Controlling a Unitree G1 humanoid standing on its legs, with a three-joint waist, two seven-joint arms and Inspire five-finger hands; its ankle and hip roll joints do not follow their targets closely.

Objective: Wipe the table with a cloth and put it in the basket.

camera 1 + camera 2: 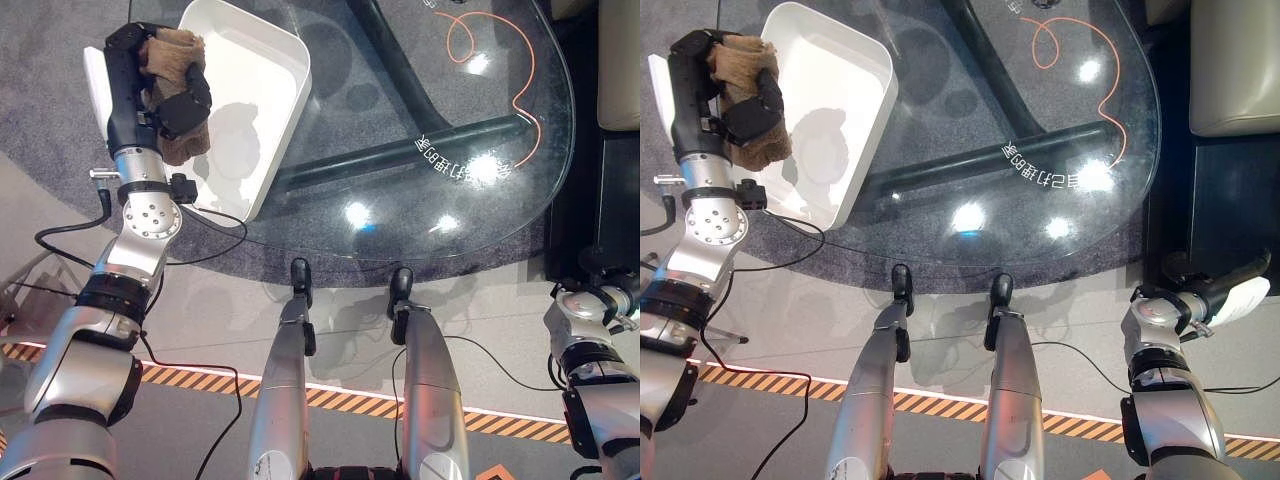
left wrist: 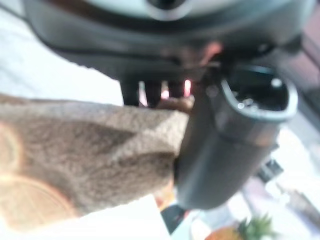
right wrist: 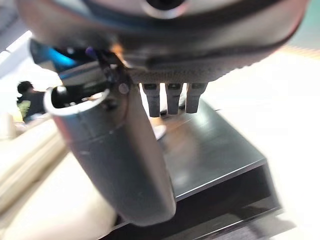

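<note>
A robot looks down at a round glass table [image 1: 470, 130] standing on a grey carpet [image 1: 330, 262]. The table's dark frame [image 1: 400, 150] shows through the glass, and a thin orange cord [image 1: 520, 80] curls across the far side.

The left hand [image 1: 150, 90] is raised at the table's left edge, beside and partly over a white basket [image 1: 265, 90], a shallow rectangular tub that lies on the left part of the table. The fingers and thumb are curled round a brown cloth [image 1: 178, 60], which is bunched in the palm with a fold hanging below the hand. In the left wrist view the cloth [image 2: 85, 160] lies against the thumb [image 2: 225, 145], with the fingers above it.

The right hand [image 1: 1230, 292] hangs low at the right side, well apart from the table and above the floor beside a dark block [image 3: 220, 150]. In its wrist view the fingers [image 3: 172, 97] hang fairly straight and hold nothing, the thumb [image 3: 115, 160] standing apart from them.

A striped orange and black line [image 1: 330, 395] crosses the floor near the robot.
</note>
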